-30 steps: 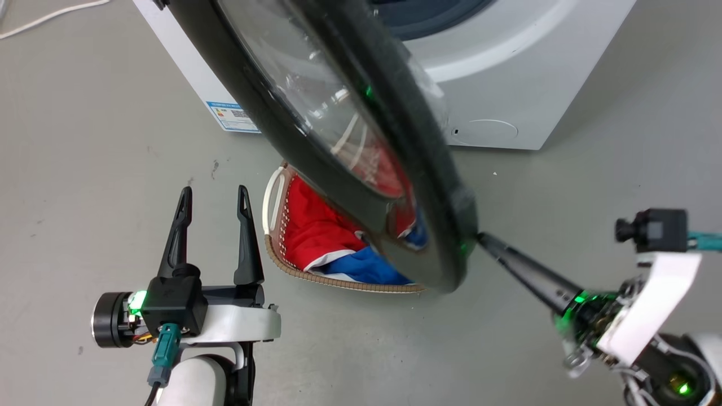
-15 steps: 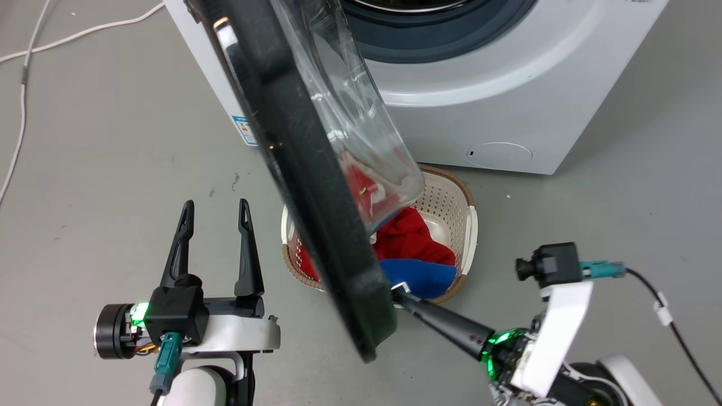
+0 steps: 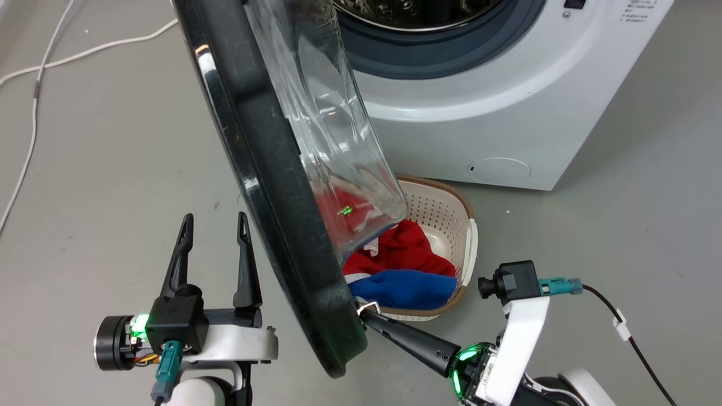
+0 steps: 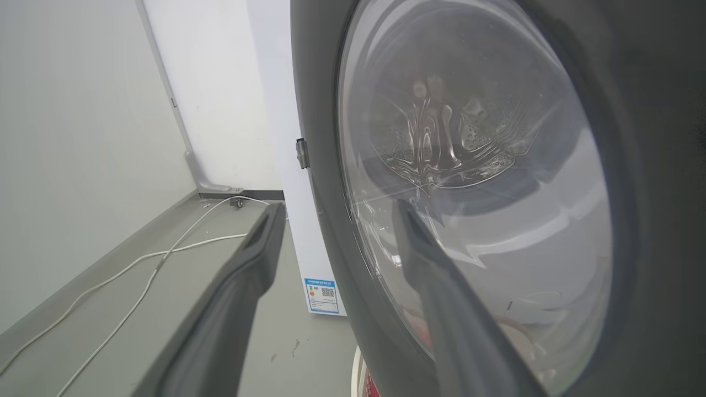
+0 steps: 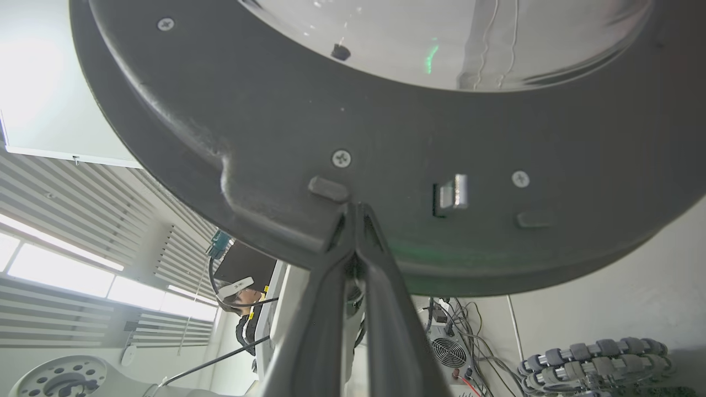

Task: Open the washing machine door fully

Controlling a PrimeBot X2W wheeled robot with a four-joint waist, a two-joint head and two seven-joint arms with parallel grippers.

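A clothes basket (image 3: 471,237) sits beneath the open washing machine door (image 3: 271,169); the right hand (image 3: 365,314), pinched together, touches the door's near rim, left hand (image 3: 214,220) spread.

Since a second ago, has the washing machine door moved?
Yes. The washing machine door swung left, further open: it covered the laundry basket before, which now shows to its right.
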